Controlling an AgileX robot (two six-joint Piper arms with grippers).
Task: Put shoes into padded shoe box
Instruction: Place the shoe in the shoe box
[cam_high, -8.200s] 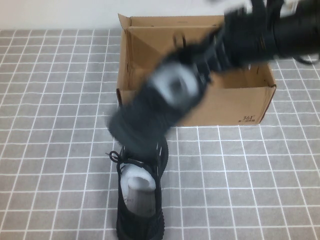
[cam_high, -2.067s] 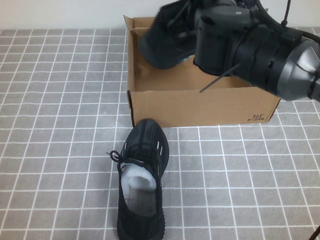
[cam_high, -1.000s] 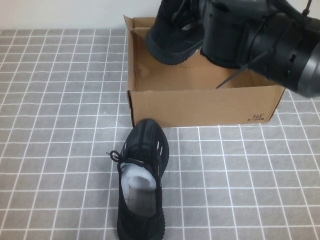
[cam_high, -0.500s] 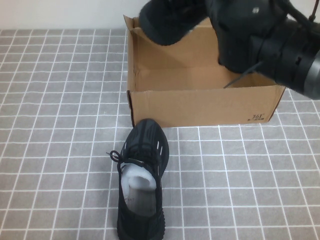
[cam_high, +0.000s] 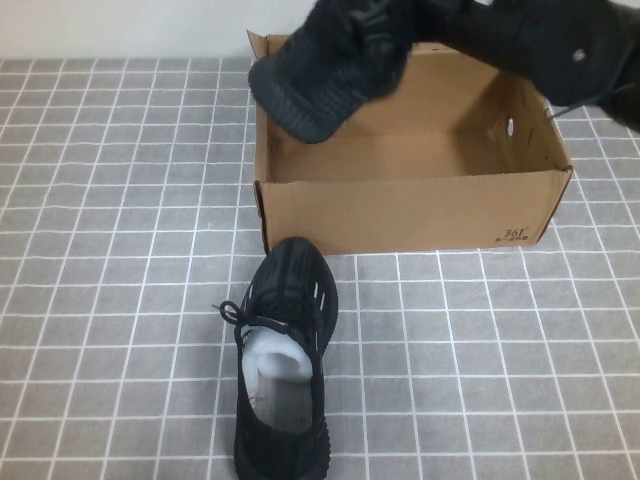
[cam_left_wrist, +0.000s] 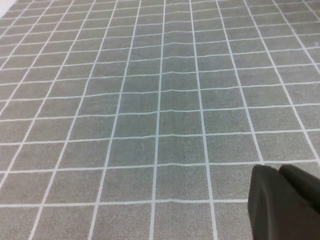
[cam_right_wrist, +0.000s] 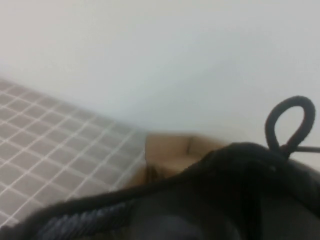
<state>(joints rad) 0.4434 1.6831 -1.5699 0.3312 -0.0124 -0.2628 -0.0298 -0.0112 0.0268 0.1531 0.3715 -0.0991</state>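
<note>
One black knit sneaker (cam_high: 283, 360) with white paper stuffing lies on the table in front of the brown cardboard shoe box (cam_high: 410, 212), toe toward the box. My right gripper (cam_high: 425, 22) is shut on the other black sneaker (cam_high: 325, 70) and holds it in the air above the box's far left corner, heel past the left wall. In the right wrist view that sneaker (cam_right_wrist: 200, 200) fills the lower part, with the box (cam_right_wrist: 170, 150) beyond it. My left gripper (cam_left_wrist: 286, 200) is out of the high view; its fingers are together over bare tablecloth.
A grey cloth with a white grid (cam_high: 120, 250) covers the table. The box is open at the top and nothing shows inside it. A white wall (cam_right_wrist: 150, 50) stands behind the table. My right arm (cam_high: 560, 45) hangs over the box's far right corner.
My right arm has drawn back to the upper right, uncovering the inside of the box. The held sneaker has swung left and lower, over the box's left wall.
</note>
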